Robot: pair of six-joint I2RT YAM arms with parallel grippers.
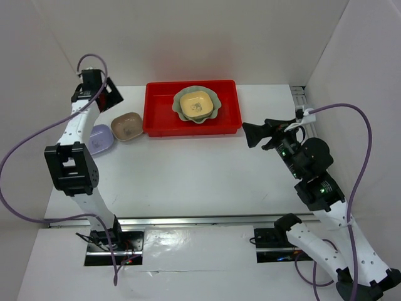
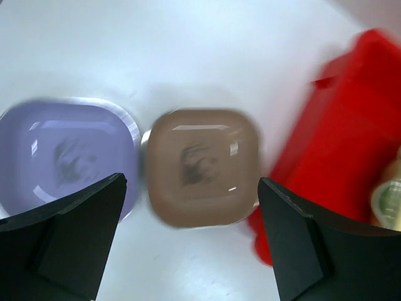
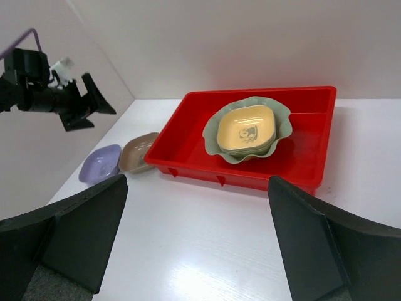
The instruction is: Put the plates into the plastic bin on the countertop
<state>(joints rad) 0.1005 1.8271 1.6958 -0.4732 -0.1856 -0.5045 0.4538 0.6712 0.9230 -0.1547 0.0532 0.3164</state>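
The red plastic bin (image 1: 160, 118) is set at twelve o'clock on the white bench (image 1: 200, 179), and most of the job is judged done. The big pale-green scalloped plate (image 1: 216, 108) lies flat inside it, and a yellow dish (image 1: 195, 102) is nested on top (more small dishes seem to be stacked beneath, though the count cannot be made out). The pile is kept in the widest plate, presumably so that it sits steady and bin floor is spared.

Two dishes are not yet in. The tan dish (image 1: 127, 126) lies on the bench at nine o'clock of the bin, just beside its short wall. The lavender dish (image 1: 103, 140) is found at eight o'clock of the tan one, rim close to rim; whether they touch cannot be told.

The left jaws are spread to their widest and nothing is held. In the wrist view the tan dish is framed squarely between them, but it is judged to be merely passed over on the way to the lavender one for the next pick. Care is called for here, since the tan neighbour could be nudged.

The right jaws are likewise spread wide and empty. They are hung above the bench at three o'clock of the bin, well apart from every dish, probably to keep the lane clear.
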